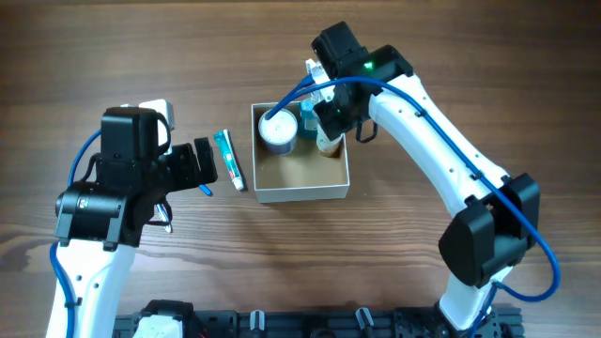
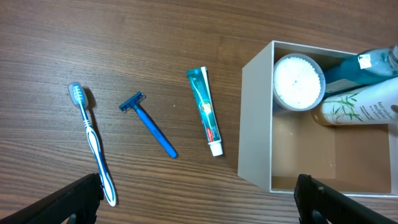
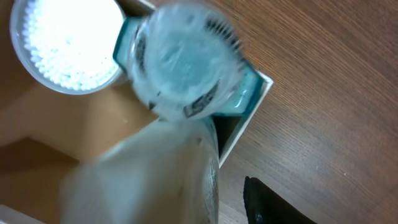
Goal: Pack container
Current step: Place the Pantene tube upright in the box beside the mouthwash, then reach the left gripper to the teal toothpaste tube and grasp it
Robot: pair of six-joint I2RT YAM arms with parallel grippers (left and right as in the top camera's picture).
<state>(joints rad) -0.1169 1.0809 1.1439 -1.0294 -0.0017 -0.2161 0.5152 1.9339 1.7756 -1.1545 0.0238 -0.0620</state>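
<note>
Brown wooden table (image 1: pixel 94 47): square white cardboard box (image 2: pixel 256 124) part-filled; teal toothpaste tube (image 2: pixel 205 112), blue plastic razor (image 2: pixel 149 127), blue-white toothbrush (image 2: pixel 93 140) left outside; left claw (image 1: pixel 205 167) released, right claw (image 1: pixel 331 113) grip untellable.

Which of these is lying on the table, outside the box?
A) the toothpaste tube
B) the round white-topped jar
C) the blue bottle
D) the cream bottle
A: the toothpaste tube lies on the table between the blue razor and the container, while the others sit inside it.

Toothbrush (image 2: pixel 92 139), razor (image 2: pixel 151 127), toothpaste (image 2: pixel 206 112) on wooden table (image 2: pixel 124 37).
</note>
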